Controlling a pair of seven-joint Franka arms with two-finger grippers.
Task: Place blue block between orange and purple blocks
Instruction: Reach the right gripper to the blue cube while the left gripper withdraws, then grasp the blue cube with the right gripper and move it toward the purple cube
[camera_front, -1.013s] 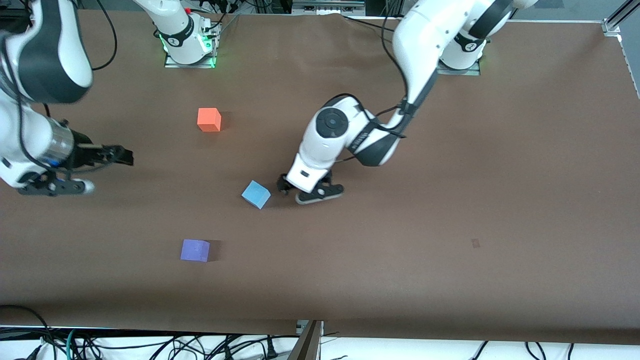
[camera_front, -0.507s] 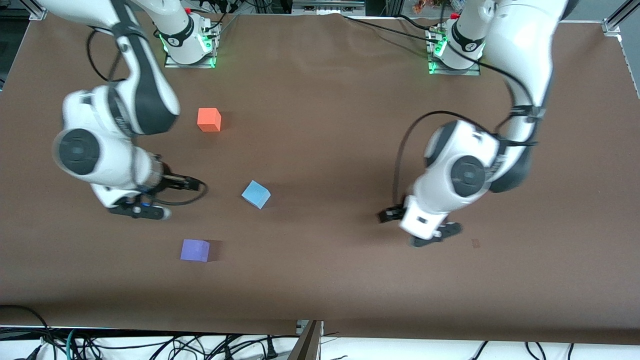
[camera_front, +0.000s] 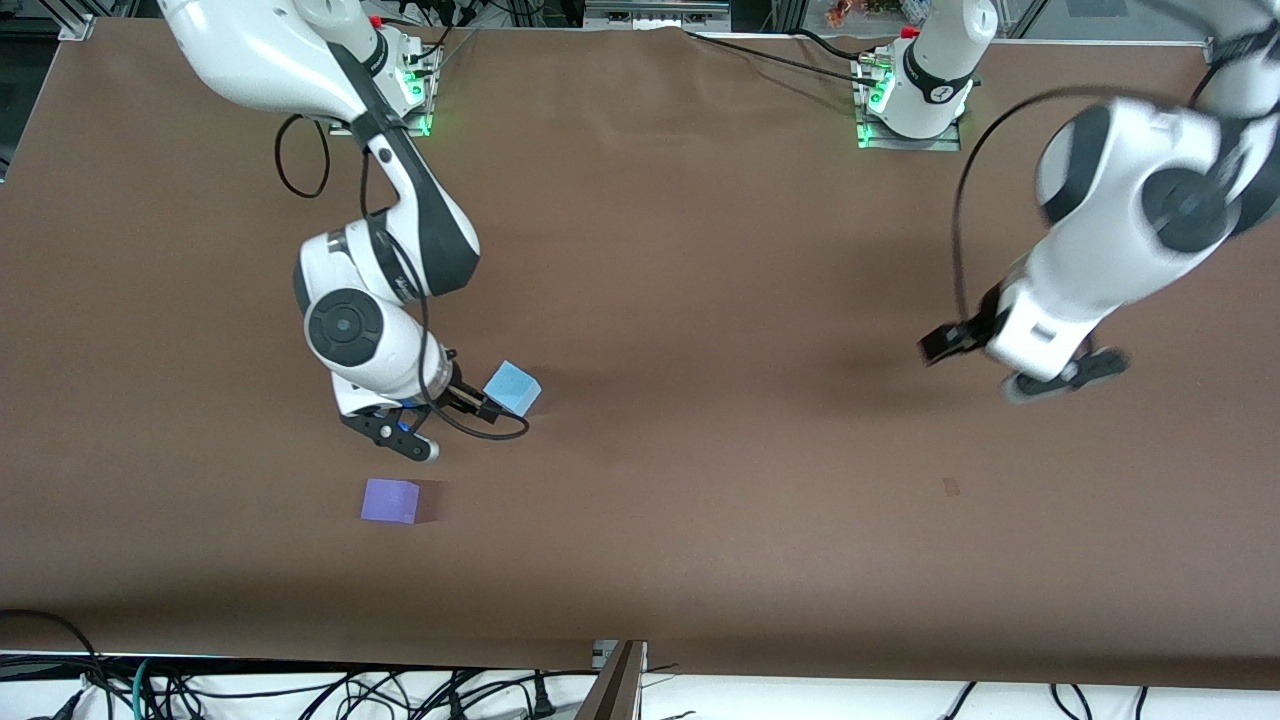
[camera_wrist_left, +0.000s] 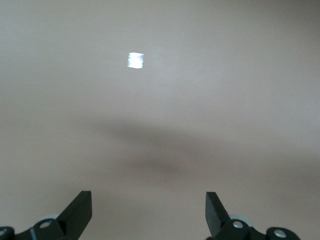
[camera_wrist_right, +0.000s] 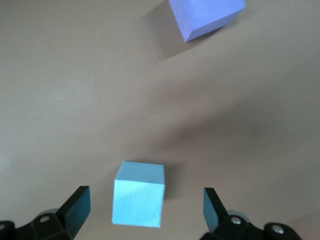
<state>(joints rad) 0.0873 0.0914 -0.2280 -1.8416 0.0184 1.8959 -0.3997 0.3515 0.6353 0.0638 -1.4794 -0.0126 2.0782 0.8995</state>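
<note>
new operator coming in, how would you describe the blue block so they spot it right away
On the brown table, find the right gripper, open and low toward the right arm's end. The blue block sits right at it, a light sky-blue cube, paler than the purple block nearer the front camera.

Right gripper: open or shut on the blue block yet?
Open. In the right wrist view the right gripper has its fingers spread wide, and the blue block sits on the table between them, with gaps on both sides.

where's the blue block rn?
In the front view the blue block sits on the table, farther from the camera than the purple block. The open right gripper is beside it, with the block between its fingers in the right wrist view.
</note>
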